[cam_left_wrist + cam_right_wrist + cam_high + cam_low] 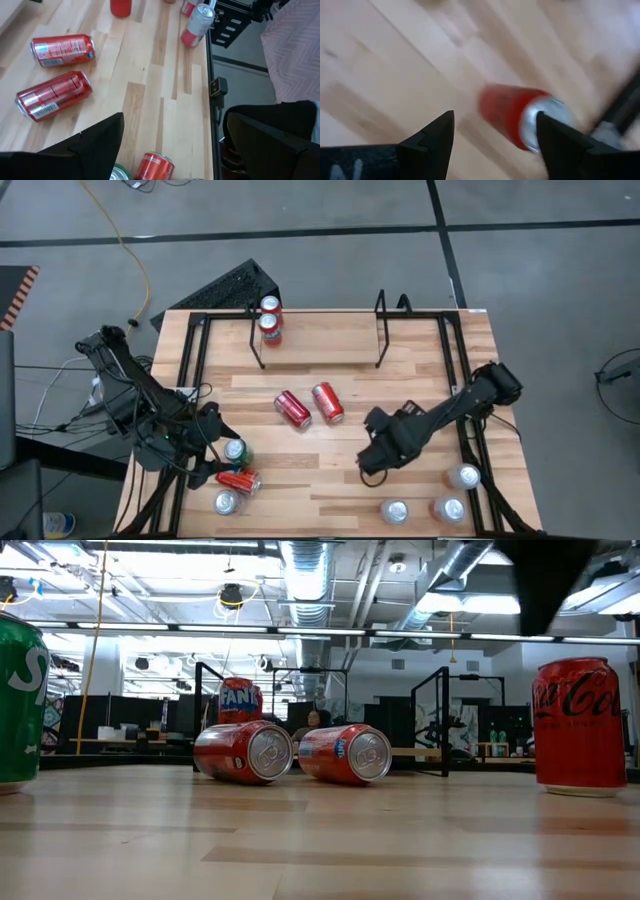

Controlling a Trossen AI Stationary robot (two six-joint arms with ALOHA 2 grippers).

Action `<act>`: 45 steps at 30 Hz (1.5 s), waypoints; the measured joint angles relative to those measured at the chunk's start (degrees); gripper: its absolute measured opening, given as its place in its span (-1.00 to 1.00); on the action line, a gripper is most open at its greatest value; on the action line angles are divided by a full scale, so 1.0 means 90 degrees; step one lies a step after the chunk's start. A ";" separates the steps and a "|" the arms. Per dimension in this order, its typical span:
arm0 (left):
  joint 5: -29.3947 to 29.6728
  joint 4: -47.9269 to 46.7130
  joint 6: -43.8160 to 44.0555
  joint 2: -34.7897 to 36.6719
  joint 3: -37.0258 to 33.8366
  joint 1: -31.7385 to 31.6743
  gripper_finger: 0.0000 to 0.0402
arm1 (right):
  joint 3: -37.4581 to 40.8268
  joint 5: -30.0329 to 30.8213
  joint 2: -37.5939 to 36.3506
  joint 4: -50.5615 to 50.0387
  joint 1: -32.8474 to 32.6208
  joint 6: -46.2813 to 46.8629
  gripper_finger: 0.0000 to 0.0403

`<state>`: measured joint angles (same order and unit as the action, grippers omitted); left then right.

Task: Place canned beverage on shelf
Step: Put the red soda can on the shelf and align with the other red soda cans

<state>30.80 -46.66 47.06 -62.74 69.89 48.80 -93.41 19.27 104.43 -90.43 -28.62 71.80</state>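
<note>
My right fingers point(372, 468) hang above the wooden surface point(350, 350), near its front right part, spread apart and grasping nothing; in the right wrist view an upright red can point(522, 120) shows in the gap between my two dark fingertips point(432, 137), farther off and not touched. Which can of the overhead view this is, I cannot tell. My left fingers point(215, 442) wait at the front left corner, released wide and empty, just beside a green can point(234, 450) and a fallen red can point(239, 481).

The shelf point(318, 330), a low rack of thin black rods, stands at the far edge of the surface. Two cans point(270, 320) already rest at its left end; the rest of the rack is bare. Two red cans point(308, 406) lie on their sides near the middle of the surface, touching or nearly so, between the shelf and my right fingers. Three silver-topped cans point(440, 498) stand upright at the front right corner.

Step in hand, as I judge it: approach for a pick, no can yet gripped. The next move calls for lowering my right fingers around one can with a fingertip on each flank, clenching, lifting clear, then carrying it to a bare part of the shelf and setting it upright.
</note>
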 joint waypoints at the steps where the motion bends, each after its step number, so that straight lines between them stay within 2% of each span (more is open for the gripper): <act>1: 0.0015 -0.0007 -0.0002 0.0000 0.0000 0.0000 0.70 | -0.0001 0.0005 -0.0028 0.0001 -0.0045 0.0025 0.28; 8: 0.0077 -0.0026 0.0030 -0.0025 0.0000 0.0000 0.70 | -0.0005 0.0221 -0.0108 0.0052 -0.0134 -0.0025 0.28; 12: 0.0177 -0.0024 -0.0082 -0.0029 -0.0002 0.0000 0.70 | -0.0005 0.0386 -0.0107 0.0481 -0.0021 -0.0386 0.28; 16: 0.0249 -0.0024 -0.0050 -0.0032 -0.0002 0.0000 0.70 | -0.0005 -0.0051 -0.0107 0.1141 -0.0001 -0.0789 0.28; 19: 0.0249 -0.0024 -0.0052 -0.0032 -0.0002 0.0000 0.70 | -0.0005 -0.0652 -0.0107 0.1167 -0.0152 -0.0861 0.28; 22: 0.0282 -0.0024 -0.0198 -0.0032 -0.0002 0.0000 0.70 | -0.0005 -0.0789 -0.0107 0.1174 -0.0320 -0.0865 0.28; 29: 0.0645 -0.0017 -0.0319 -0.0032 -0.0002 0.0000 0.70 | -0.0005 0.0288 -0.0107 0.1633 -0.0233 -0.0843 0.28; 33: 0.0706 0.0080 -0.0314 -0.0089 -0.0002 0.0000 0.70 | -0.0005 0.0692 -0.0107 0.2396 0.0070 -0.1536 0.28; 39: 0.0787 0.0132 -0.0358 -0.0508 -0.0002 0.0000 0.70 | -0.0005 0.0745 -0.0107 0.3782 0.0744 -0.2808 0.28; 45: 0.0573 0.0443 -0.0215 -0.0977 -0.0002 0.0009 0.70 | -0.0005 0.0760 -0.0107 0.3734 0.1323 -0.2981 0.28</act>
<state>35.95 -42.67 45.13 -71.54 69.87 48.88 -93.45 26.11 103.46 -56.82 -16.71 44.97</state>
